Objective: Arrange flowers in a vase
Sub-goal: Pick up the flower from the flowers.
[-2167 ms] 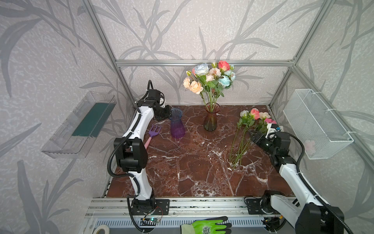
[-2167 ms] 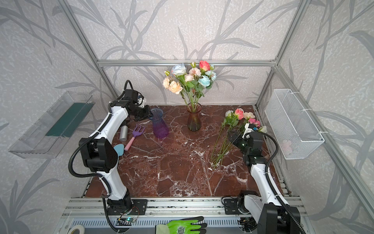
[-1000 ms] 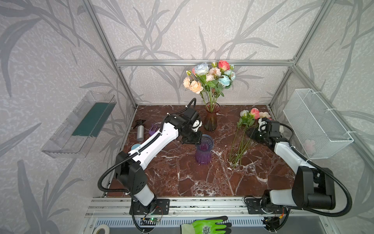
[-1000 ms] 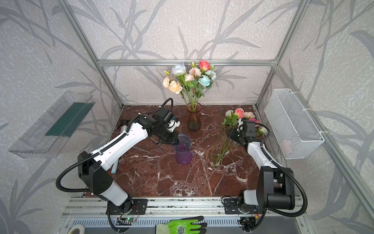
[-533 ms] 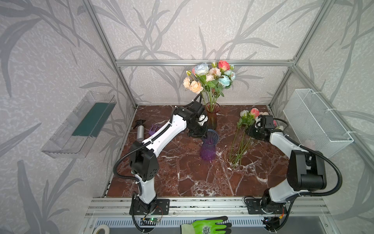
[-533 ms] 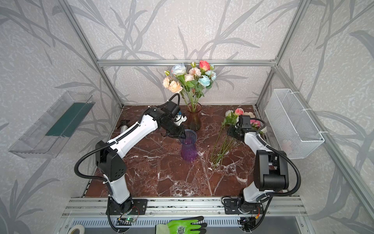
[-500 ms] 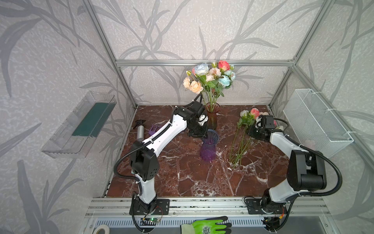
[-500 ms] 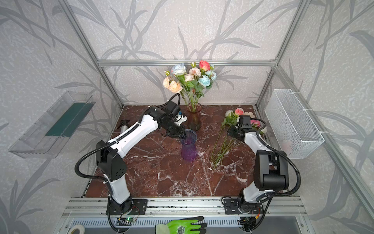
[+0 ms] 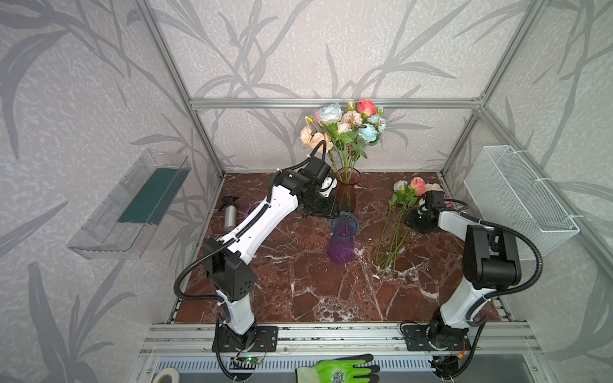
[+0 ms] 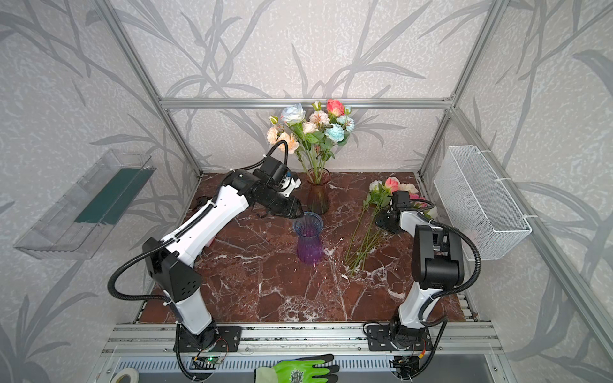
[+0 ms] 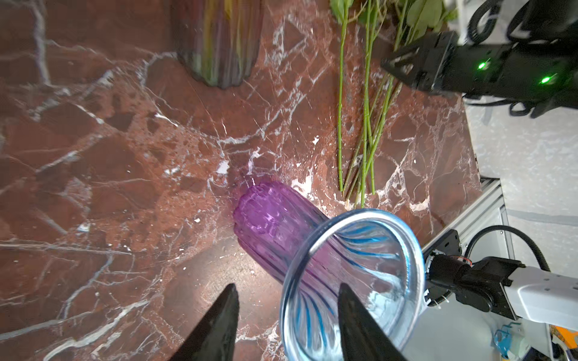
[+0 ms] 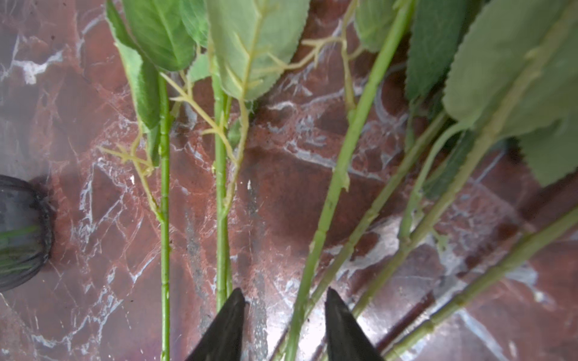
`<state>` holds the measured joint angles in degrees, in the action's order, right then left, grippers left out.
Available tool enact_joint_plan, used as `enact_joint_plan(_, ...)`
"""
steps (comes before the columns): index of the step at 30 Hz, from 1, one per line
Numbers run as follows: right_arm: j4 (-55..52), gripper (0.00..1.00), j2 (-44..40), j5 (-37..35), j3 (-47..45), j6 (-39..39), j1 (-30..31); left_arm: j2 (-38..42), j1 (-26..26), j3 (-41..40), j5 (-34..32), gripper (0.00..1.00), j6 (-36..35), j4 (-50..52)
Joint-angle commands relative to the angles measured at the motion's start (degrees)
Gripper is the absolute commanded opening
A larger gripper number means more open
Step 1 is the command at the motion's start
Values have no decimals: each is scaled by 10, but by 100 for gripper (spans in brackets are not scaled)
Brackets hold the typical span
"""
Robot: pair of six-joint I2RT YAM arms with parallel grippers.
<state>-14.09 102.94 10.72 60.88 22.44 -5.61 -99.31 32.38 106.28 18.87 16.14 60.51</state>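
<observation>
- Right now the left gripper sits at the lip of the purple vase. Its fingers are parted, and in the left wrist view the rim wall runs between them unpinched, so I call it released.
- That purple vase stands upright near the middle of the red-brown marble tabletop, purple at the foot and blue-streaked at the flared mouth.
- My right gripper hangs low over the loose flowers near the right edge. Its fingers are spread with one green stem running between them, not clamped. A second stem lies just beside one finger.
- The loose flowers lie flat, with pink and cream heads toward the back right corner. Their stem ends fan toward the middle, near the purple vase but not touching it.
- An amber vase stands at the middle of the back edge, just behind the purple one. It holds an upright bouquet of pale blue, peach and coral heads.
- A spray bottle stands near the left edge.
- A wire basket hangs on the right wall, and a green glove lies beyond the front edge.
</observation>
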Motion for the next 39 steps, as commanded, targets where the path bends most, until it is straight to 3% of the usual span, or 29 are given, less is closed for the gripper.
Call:
enact_joint_plan(1, -6, 30, 9, -9, 10, -1, 0, 93, -9, -46, -63, 53, -16, -59)
enact_joint_plan(4, 9, 13, 12, 2, 9, 3, 0, 180, -20, -141, -121, 63, -17, -162)
enact_joint_plan(9, 18, 3, -11, 15, 3, 8, 2, 306, -57, -294, -160, 76, -9, -342)
enact_joint_plan(19, 5, 0, -179, -21, -30, 11, 48, 421, -80, -511, -233, 76, 26, -574)
enact_joint_plan(27, 82, 0, -361, -13, -92, -14, 112, 466, -81, -589, -304, 77, 87, -651)
enact_joint_plan(31, 115, 0, -447, -53, -91, -39, 186, 464, -80, -601, -311, 87, 114, -663)
enact_joint_plan(35, 139, 0, -467, -54, -53, -57, 256, 462, -81, -605, -311, 98, 129, -665)
enact_joint_plan(39, 157, 0, -459, -62, -2, -89, 335, 463, -81, -610, -322, 99, 140, -667)
